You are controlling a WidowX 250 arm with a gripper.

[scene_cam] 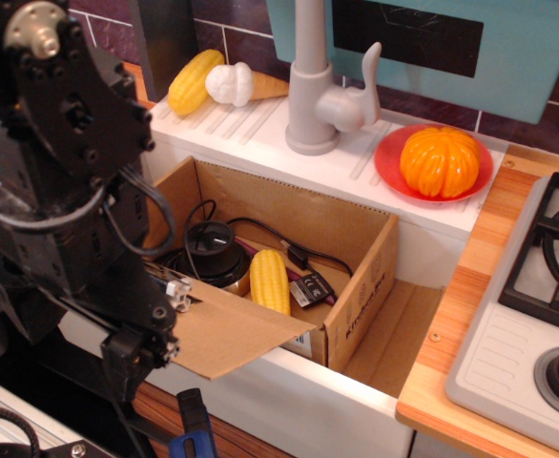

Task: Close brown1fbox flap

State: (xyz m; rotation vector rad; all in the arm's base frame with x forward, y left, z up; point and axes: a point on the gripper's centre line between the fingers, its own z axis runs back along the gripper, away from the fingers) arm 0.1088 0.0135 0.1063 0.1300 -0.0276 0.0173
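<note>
The brown1fbox (356, 229) sits open inside the white sink, with black lettering on its right side (358, 320). Its large flap (232, 334) lies nearly flat, folded outward over the sink's front rim, plain side up. My black gripper (141, 348) hangs at the flap's left end, touching or just above its edge. Its fingers are hidden against the dark arm, so I cannot tell how the jaws stand. Inside the box lie a yellow corn cob (270, 281), a black round device with cables (209, 250) and a small black item (310, 289).
A grey faucet (313, 86) stands behind the sink. A red plate (390, 162) holds an orange pumpkin (439, 160). Toy corn (196, 81) and an ice cream cone (243, 84) lie at the back left. A stove (542, 267) is on the right.
</note>
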